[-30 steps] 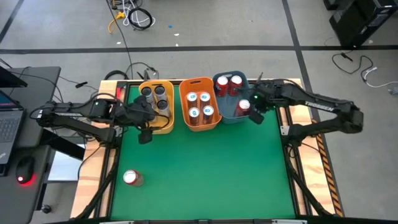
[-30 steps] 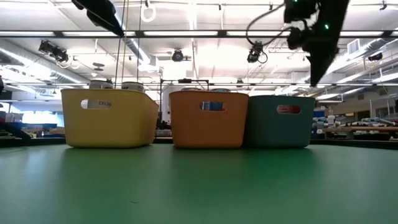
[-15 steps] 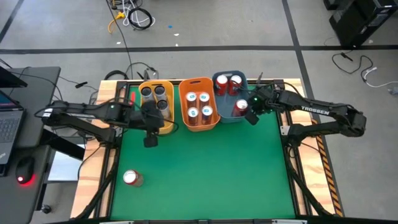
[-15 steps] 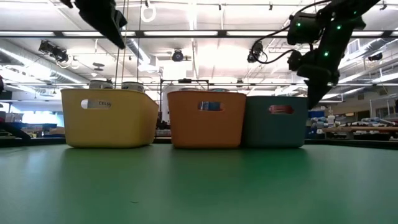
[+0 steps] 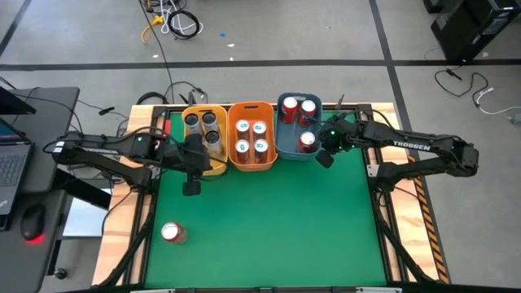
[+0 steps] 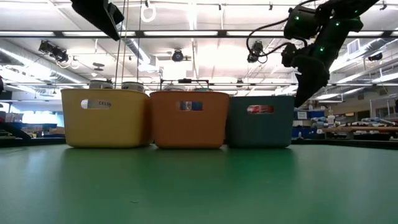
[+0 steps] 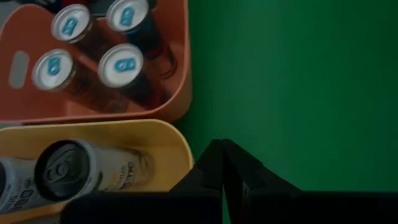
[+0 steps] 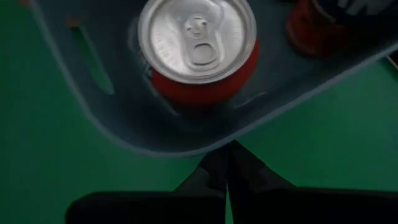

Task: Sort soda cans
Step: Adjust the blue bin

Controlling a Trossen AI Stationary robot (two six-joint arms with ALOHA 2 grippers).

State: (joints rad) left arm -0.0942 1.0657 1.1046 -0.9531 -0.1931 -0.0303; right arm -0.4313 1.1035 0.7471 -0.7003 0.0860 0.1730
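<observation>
Three bins stand side by side at the table's far edge. The yellow bin (image 5: pixel 218 167) holds light grey cans (image 5: pixel 209 119) with black tops, the orange bin (image 5: pixel 251 163) several dark cans with white tops and blue tabs (image 7: pixel 121 64), and the blue bin (image 5: pixel 281 134) three red cans (image 8: pixel 198 53). One red can (image 5: pixel 172 233) rests alone on the green table near the front left corner. My right gripper (image 8: pixel 230 146) is shut against the blue bin's outside. My left gripper (image 7: pixel 222 146) is shut and hangs high in the low view (image 6: pixel 102 15), just in front of the yellow bin's near right corner, touching nothing. My right gripper pushes with the tips of its shut fingers on the blue bin's outer wall (image 8: pixel 214 142), at the bin's right side near its near corner. The fingers slant down from the table's right. The bin stands upright on the table, its left side against the orange bin.
The green table (image 5: pixel 269 228) spreads bare in front of the bins. Wooden rails (image 5: pixel 415 195) and the arm bases edge the table's left and right sides. A laptop and a mouse (image 5: pixel 31 220) lie off the table at the left.
My right gripper has come down and gone toward the table's left, sliding the blue bin and the orange bin leftward until the orange one stands against the yellow one. My left gripper has shifted a little toward the near edge.
</observation>
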